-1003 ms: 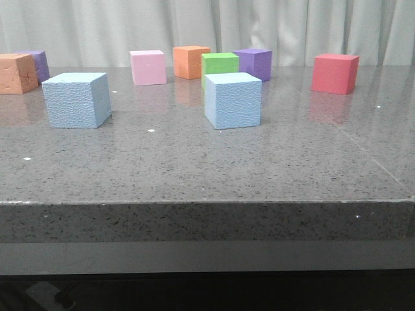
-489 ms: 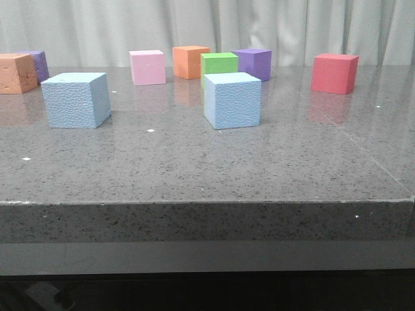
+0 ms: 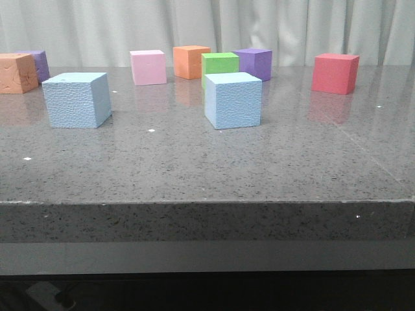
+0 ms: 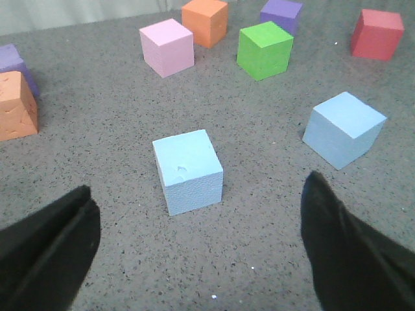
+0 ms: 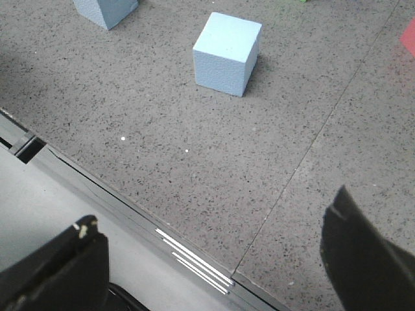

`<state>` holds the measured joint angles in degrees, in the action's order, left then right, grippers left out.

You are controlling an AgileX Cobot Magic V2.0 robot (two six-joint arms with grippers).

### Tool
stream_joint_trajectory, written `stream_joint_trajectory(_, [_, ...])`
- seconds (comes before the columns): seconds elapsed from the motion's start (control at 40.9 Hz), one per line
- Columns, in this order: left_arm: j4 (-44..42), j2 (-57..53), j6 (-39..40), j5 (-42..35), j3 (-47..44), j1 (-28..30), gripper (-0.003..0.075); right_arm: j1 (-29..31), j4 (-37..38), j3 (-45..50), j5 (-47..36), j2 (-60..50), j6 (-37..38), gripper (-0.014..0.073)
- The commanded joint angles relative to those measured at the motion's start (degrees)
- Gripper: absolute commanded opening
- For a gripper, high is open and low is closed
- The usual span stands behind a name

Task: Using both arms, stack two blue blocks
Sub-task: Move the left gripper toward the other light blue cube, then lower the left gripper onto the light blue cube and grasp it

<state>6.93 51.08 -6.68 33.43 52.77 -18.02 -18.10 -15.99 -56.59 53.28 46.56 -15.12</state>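
Note:
Two blue blocks stand apart on the grey table: the left blue block and the right blue block. Neither gripper shows in the front view. In the left wrist view my left gripper is open and empty, above the table on the near side of the left blue block; the right blue block lies off to the side. In the right wrist view my right gripper is open and empty over the table's front edge, well short of the right blue block. The left blue block shows at the frame's edge.
Smaller cubes stand behind the blue blocks: pink, orange, green close behind the right blue block, purple, red. Another orange cube and a purple one stand at far left. The table's front edge runs across.

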Motion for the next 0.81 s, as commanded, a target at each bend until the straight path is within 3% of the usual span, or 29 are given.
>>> stream_joint_trajectory(0.0, [0.6,5.5,-0.1,-4.7,5.4,-0.6,0.0616,0.4,-0.5,-1.4,-3.0,-0.5,-0.5,0.0664])
stream_joint_trajectory(0.22, [0.5,20.0,3.0,-1.9,14.9,-0.6,0.0616,0.4,-0.5,-1.4,-3.0,-0.5,-0.5,0.0664])
stream_joint_trajectory(0.489, [-6.6,35.5,15.3,6.8,27.8,-0.6,0.0616,0.4,-0.5,-1.4,-3.0,-0.5,-0.5,0.0664])
stream_joint_trajectory(0.783, [-8.4,45.5,20.2,8.8,32.5,-0.6,0.0616,0.4,-0.5,-1.4,-3.0,-0.5,-0.5,0.0664])
